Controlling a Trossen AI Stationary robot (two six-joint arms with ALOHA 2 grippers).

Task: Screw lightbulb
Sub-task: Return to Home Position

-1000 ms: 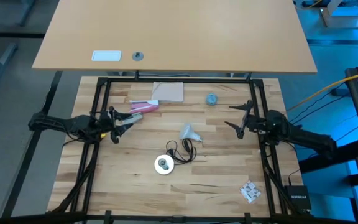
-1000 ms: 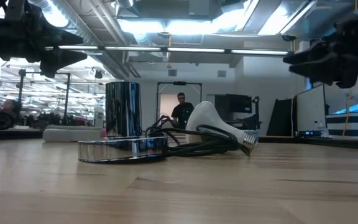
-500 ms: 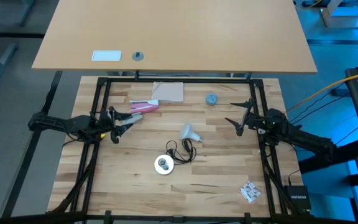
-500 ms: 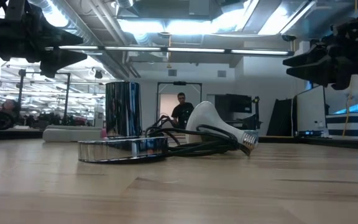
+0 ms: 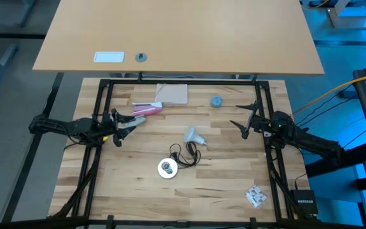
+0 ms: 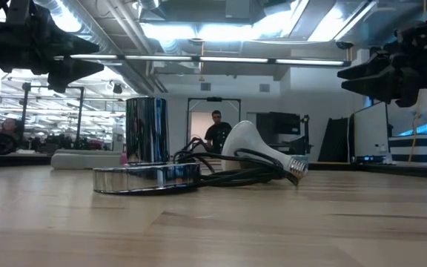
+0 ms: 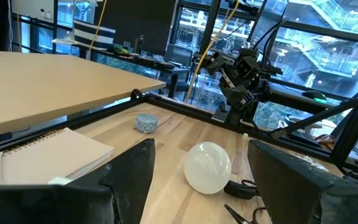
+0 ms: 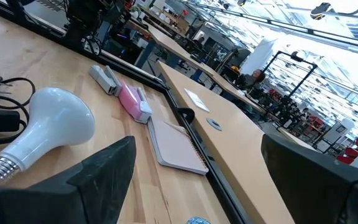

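High view shows the lightbulb (image 5: 194, 135) lying on its side near the bench (image 5: 221, 184) middle, with the corded socket (image 5: 166, 168) at its 7 o'clock. The left tool (image 5: 135, 122) at its 9 o'clock and the right tool (image 5: 234, 116) at its 3 o'clock hover with fingers apart.

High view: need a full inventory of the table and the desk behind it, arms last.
lightbulb: 1, white, mid-table, on its side
socket: 1, silvery, near the lightbulb, towards the front
black cord: 1, black, coiled between the two
cap: 1, blue-grey, back right
notebook: 1, tan, back middle
pink item: 1, pink and white, beside notebook
wrapper: 1, silvery, front right corner
card: 1, white, on back desk
left gripper: dark, left edge, jaws open
right gripper: dark, right edge, jaws open
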